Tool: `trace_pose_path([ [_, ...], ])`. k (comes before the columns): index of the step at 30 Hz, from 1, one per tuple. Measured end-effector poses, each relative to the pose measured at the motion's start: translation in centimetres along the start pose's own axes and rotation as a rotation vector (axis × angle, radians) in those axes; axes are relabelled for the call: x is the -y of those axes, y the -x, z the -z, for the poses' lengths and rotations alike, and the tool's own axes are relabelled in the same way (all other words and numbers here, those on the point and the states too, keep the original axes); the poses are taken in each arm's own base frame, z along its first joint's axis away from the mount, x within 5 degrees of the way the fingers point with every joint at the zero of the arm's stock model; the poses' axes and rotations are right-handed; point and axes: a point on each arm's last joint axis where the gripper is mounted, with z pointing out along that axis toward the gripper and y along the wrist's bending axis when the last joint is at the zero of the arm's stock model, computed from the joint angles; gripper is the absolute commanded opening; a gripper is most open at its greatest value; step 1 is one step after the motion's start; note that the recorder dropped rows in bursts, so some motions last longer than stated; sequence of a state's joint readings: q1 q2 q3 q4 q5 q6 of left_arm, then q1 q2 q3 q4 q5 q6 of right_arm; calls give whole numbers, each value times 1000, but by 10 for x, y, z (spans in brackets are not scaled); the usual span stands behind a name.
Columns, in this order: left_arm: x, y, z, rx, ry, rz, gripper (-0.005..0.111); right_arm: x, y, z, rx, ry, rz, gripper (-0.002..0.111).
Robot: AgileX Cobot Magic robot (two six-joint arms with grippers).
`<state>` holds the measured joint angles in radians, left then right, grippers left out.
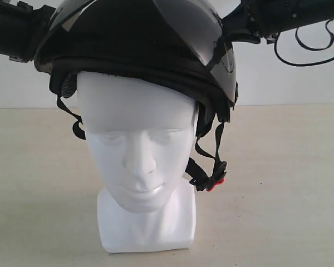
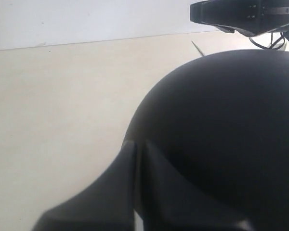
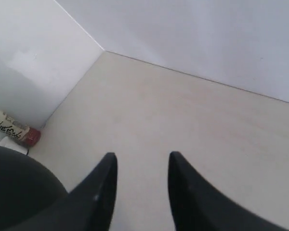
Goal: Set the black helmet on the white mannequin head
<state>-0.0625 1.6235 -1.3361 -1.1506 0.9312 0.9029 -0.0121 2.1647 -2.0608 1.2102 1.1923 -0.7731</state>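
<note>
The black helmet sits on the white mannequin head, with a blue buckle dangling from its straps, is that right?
Not quite: the buckle is red, not blue, as the exterior view shows. The black helmet does sit on the white mannequin head, straps dangling.

The exterior view sits low and close, facing the white mannequin head straight on at face height, desk and wall behind. The left wrist view looks down hard against the black helmet shell; the right wrist view looks past its parted gripper across the desk to a wall corner, catching the helmet's edge.
</note>
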Motion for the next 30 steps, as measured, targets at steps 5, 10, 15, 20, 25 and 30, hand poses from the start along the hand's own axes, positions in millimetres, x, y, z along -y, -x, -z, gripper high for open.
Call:
trace_pose_path([
  [5,0,0,0,-2,2,-2,4,17,-33,13,-64,-25,-63,47],
  [10,0,0,0,-3,0,2,4,-6,-104,24,-63,64,-60,47],
  [15,0,0,0,-3,0,2,4,-63,-128,50,88,116,50,47],
  [20,0,0,0,-4,-1,2,4,-104,-110,70,271,135,165,23],
  [25,0,-1,0,-6,-3,2,4,-135,-94,69,340,91,336,0],
  [30,0,-1,0,-6,-3,2,4,-144,-87,53,332,74,408,0],
])
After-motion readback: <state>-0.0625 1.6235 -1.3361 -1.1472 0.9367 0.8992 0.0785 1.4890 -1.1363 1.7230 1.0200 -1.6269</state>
